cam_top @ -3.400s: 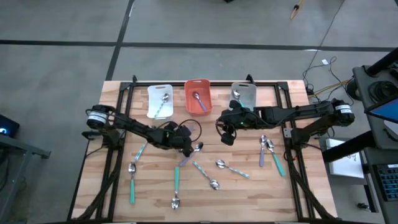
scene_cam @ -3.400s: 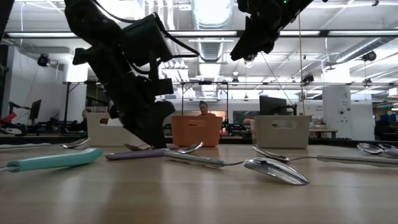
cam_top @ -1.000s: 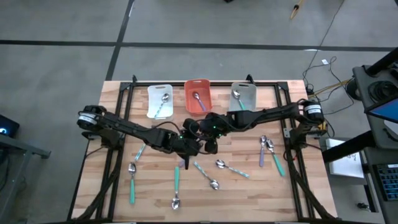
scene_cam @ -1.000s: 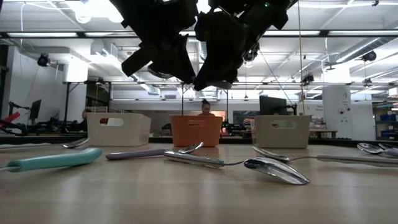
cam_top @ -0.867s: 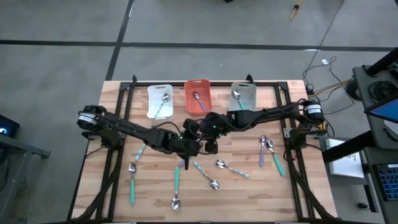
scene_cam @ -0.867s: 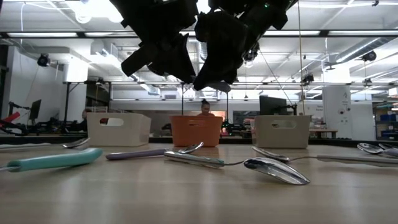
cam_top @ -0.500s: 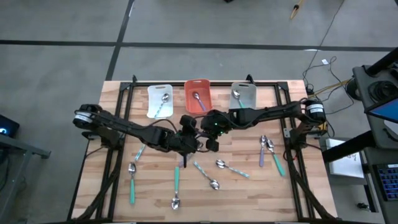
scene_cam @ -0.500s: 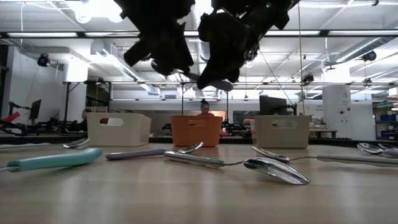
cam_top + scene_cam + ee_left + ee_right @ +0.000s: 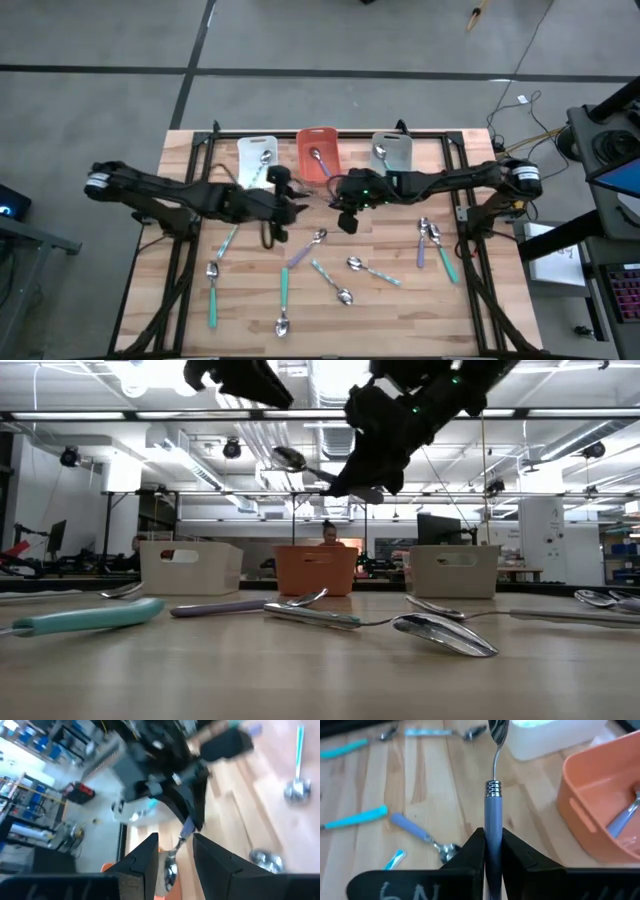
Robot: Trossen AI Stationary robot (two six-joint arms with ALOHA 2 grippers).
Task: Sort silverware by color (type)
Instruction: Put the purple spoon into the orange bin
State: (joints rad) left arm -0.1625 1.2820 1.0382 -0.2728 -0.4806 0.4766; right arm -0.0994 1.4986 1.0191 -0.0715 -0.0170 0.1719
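Right wrist view shows my right gripper (image 9: 493, 847) clamped on the purple spoon (image 9: 493, 802), taken over from my left gripper (image 9: 291, 207), now parted and withdrawn; orange bin (image 9: 600, 795) is next.

Bins: three in row at far edge, white (image 9: 257, 161), orange (image 9: 319, 154), grey (image 9: 392, 152); one spoon showing in each.

Spoons loose on table: eight. Teal handles: three, e.g. (image 9: 283, 300). Purple handles: two, e.g. (image 9: 303, 249). Pale blue handles: three, e.g. (image 9: 373, 270).

Spoons held in air: one, purple handle (image 9: 494, 819).

Arms: two. Grippers: two.
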